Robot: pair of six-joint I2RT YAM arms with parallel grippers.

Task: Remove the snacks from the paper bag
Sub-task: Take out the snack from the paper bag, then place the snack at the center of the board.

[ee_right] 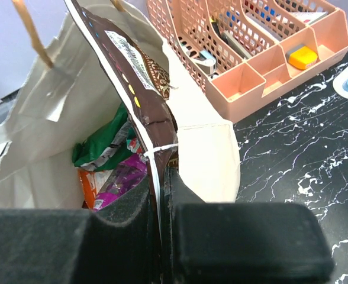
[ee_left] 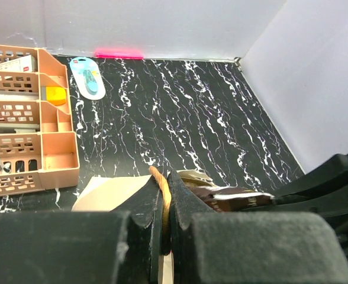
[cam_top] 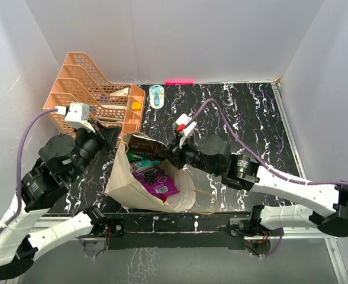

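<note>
Pinches the sealed edge of the dark brown chip bag (ee_right: pixel 141 77) in the right gripper (ee_right: pixel 160 180), jaws pressed on the foil, at the mouth of the paper bag (ee_right: pixel 44 118). Clamps the cord handle (ee_left: pixel 157 176) in the left gripper (ee_left: pixel 166 198), jaws tight on it. Inside the bag: green packet (ee_right: pixel 103 148), purple pouch (ee_right: pixel 118 183), orange-red chip bag (ee_right: pixel 88 183). Beyond, the peach tray rack (cam_top: pixel 97 89); beside it, a blue-and-white object (cam_top: pixel 157 96).
</note>
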